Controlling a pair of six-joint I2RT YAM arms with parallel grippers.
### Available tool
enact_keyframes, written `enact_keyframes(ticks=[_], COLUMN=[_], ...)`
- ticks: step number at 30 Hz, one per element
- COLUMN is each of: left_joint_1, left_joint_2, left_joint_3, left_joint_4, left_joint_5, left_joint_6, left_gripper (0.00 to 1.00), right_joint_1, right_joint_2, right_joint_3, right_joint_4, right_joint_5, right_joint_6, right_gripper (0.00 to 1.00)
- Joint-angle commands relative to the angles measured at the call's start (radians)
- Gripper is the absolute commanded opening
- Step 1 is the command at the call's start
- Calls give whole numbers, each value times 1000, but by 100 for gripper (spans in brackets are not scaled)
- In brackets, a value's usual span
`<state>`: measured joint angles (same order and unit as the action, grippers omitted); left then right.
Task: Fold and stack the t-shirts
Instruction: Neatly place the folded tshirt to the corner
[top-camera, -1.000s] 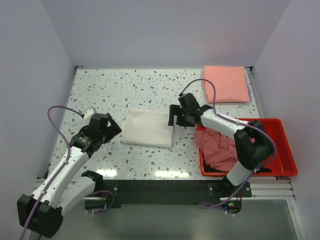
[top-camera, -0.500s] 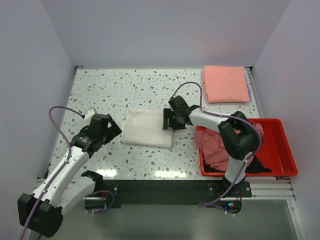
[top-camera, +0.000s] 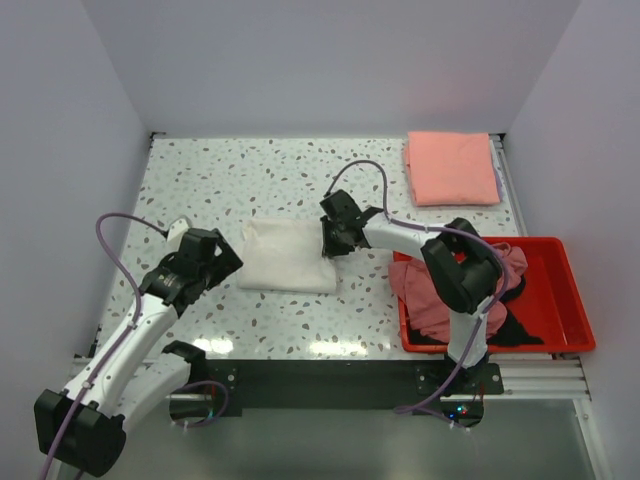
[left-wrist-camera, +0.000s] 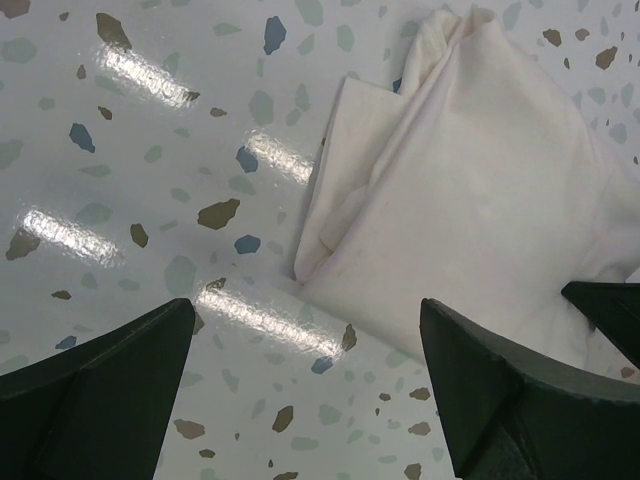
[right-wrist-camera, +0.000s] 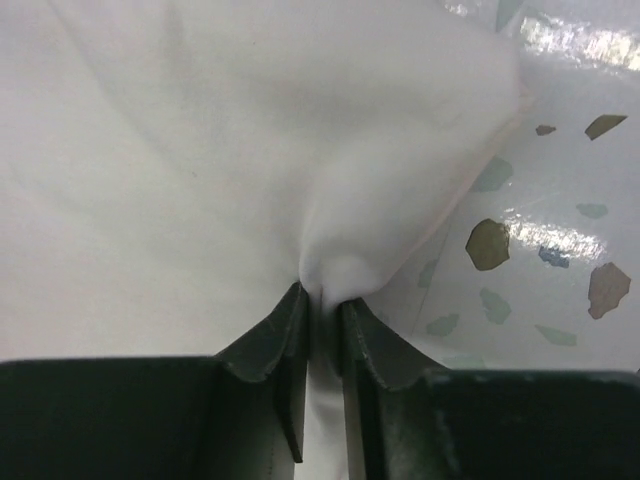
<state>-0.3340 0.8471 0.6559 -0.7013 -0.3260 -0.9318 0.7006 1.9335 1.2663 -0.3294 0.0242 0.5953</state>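
Note:
A folded white t-shirt (top-camera: 288, 257) lies mid-table; its print is hidden. My right gripper (top-camera: 328, 243) is shut on the shirt's right edge, and the cloth (right-wrist-camera: 250, 170) bunches up between the two fingers (right-wrist-camera: 285, 335). My left gripper (top-camera: 222, 262) stands open just left of the shirt, its fingers (left-wrist-camera: 95, 375) wide apart over bare table, with the shirt's corner (left-wrist-camera: 470, 190) ahead of them. A folded salmon-pink t-shirt (top-camera: 452, 167) lies at the back right. A dusty-pink shirt (top-camera: 440, 295) spills over the red bin's left rim, with black cloth (top-camera: 515, 325) under it.
The red plastic bin (top-camera: 570, 300) stands at the front right beside the right arm's base. Grey walls close in the speckled table (top-camera: 250, 180) on three sides. The right arm's cable (top-camera: 365, 170) arches over the table behind the white shirt.
My right gripper moved left onto the white shirt's right edge and closed on the cloth. The shirt's right edge shifted slightly left. The left arm stayed where it was.

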Motion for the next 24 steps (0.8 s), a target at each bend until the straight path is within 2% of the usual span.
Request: enact_keyframes(ticks=[1, 7, 20, 24], left_joint_1=[6, 6, 6, 6], left_joint_2=[-13, -25, -149, -166], left_joint_3=[24, 63, 71, 60], left_joint_4=[-18, -38, -32, -32], left_joint_5=[-21, -41, -61, -70], left_joint_6=[13, 11, 1, 2], left_gripper=[100, 100, 100, 100], right_joint_1=[7, 7, -7, -36], right_joint_2=[21, 36, 13, 27], right_joint_3=[54, 143, 307, 360], right_joint_4=[-7, -56, -74, -103], right_joint_5=[56, 186, 477, 510], right_joint_6=[-52, -230, -645, -692], right_gripper=[15, 0, 0, 0])
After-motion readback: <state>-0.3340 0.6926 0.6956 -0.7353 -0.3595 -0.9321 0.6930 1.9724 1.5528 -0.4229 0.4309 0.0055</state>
